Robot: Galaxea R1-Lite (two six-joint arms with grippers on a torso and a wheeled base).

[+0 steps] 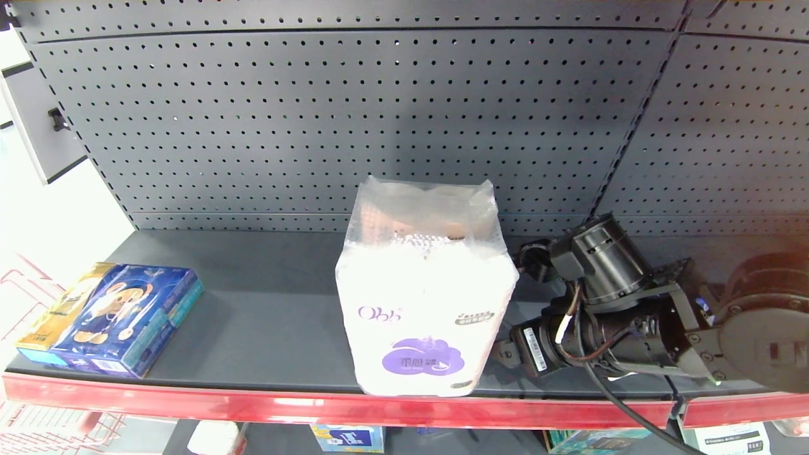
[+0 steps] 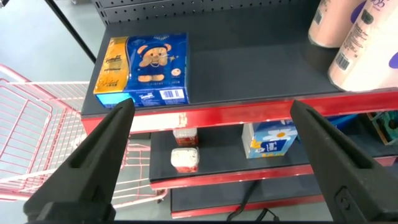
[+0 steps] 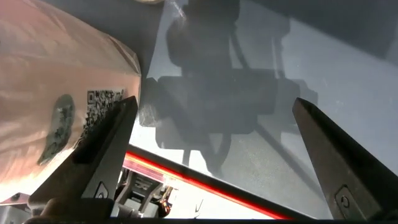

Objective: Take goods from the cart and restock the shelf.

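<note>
A white plastic-wrapped tissue pack [image 1: 422,316] with purple print stands upright on the dark shelf [image 1: 253,284], near its red front edge. My right gripper [image 1: 517,306] is at the pack's right side, moving low over the shelf. In the right wrist view this gripper [image 3: 214,124] is open, with the pack [image 3: 56,93] just outside one finger and nothing between the fingers. My left gripper [image 2: 211,109] is open and empty in front of the shelf, back from the red edge. The pink wire cart [image 2: 31,137] stands to the left.
A blue box with a bear picture [image 1: 129,316] lies flat at the shelf's left front, its left part yellow. Grey pegboard [image 1: 379,126] backs the shelf. A lower shelf holds a blue tissue box [image 2: 270,140] and small packs [image 2: 185,158]. Bare shelf lies between box and tissue pack.
</note>
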